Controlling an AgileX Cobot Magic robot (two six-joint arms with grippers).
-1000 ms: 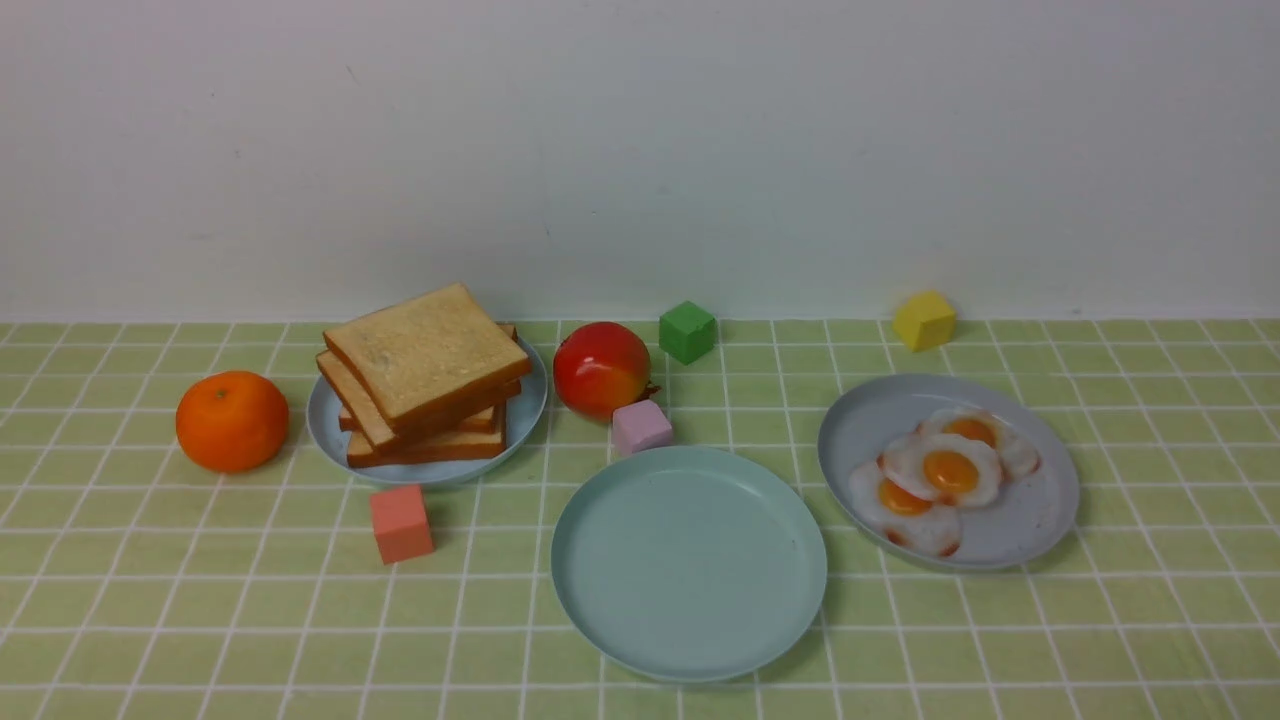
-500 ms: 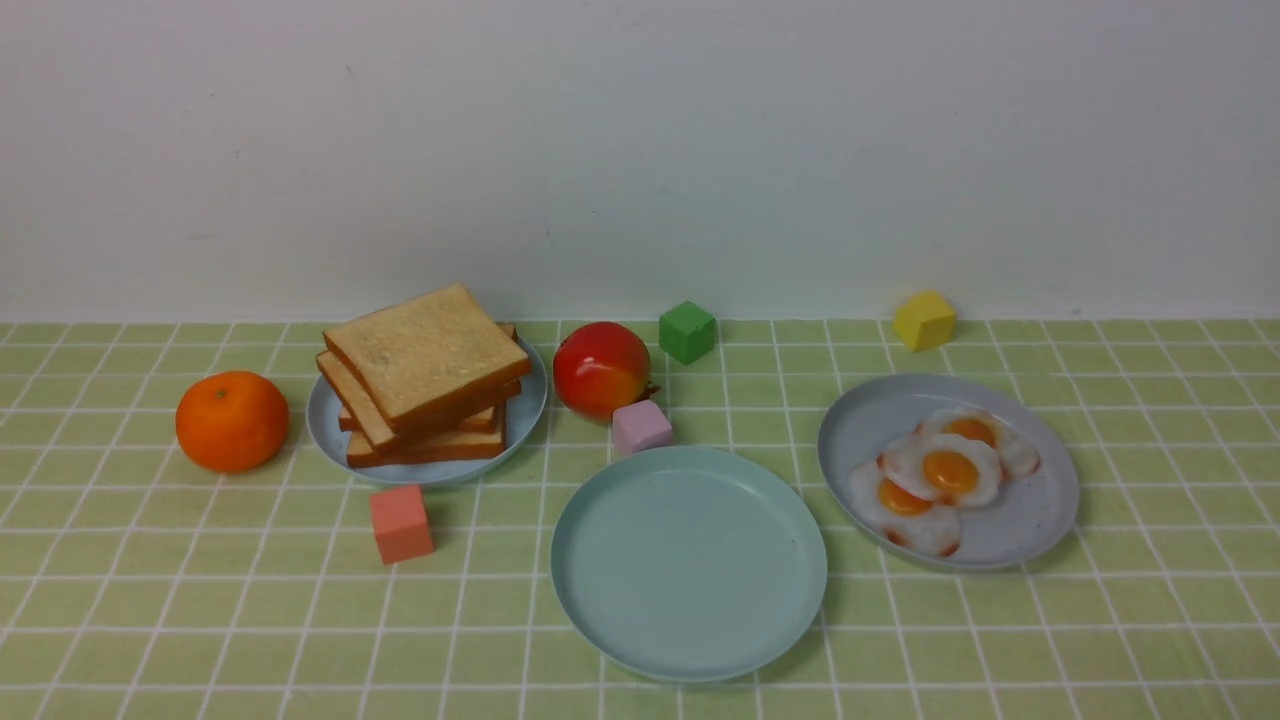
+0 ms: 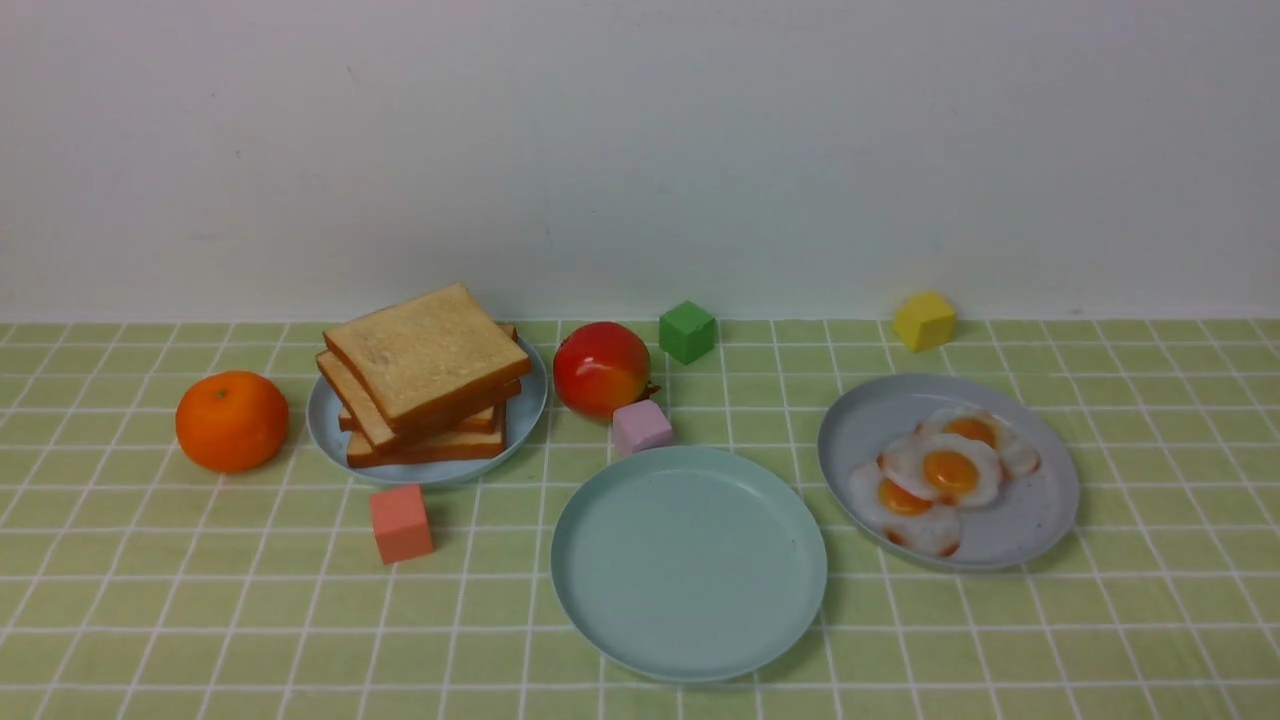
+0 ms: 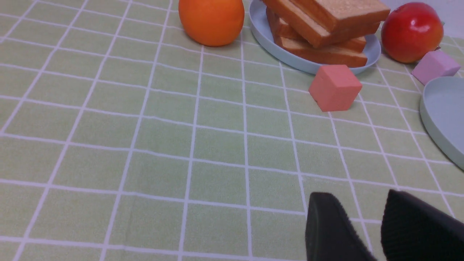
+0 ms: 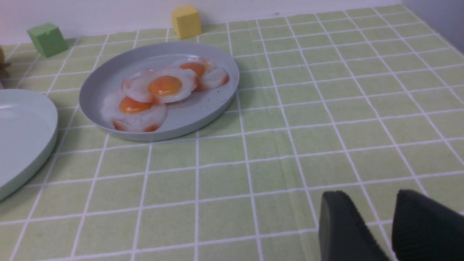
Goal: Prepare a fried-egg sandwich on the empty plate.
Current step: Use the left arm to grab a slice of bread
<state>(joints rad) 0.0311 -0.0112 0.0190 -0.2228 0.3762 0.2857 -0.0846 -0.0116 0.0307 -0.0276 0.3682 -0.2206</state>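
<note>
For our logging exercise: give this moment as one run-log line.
stage: not started | empty plate: bare | toast: stacked | eggs: three, plated | left gripper: open | right gripper: open

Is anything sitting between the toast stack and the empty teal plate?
Nothing lies squarely between the toast stack and the empty plate. The lilac cube sits close beside that path, at the plate's far rim.

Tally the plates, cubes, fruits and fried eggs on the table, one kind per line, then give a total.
Plates: 3
Cubes: 4
Fruits: 2
Fried eggs: 3
Total: 12
</note>
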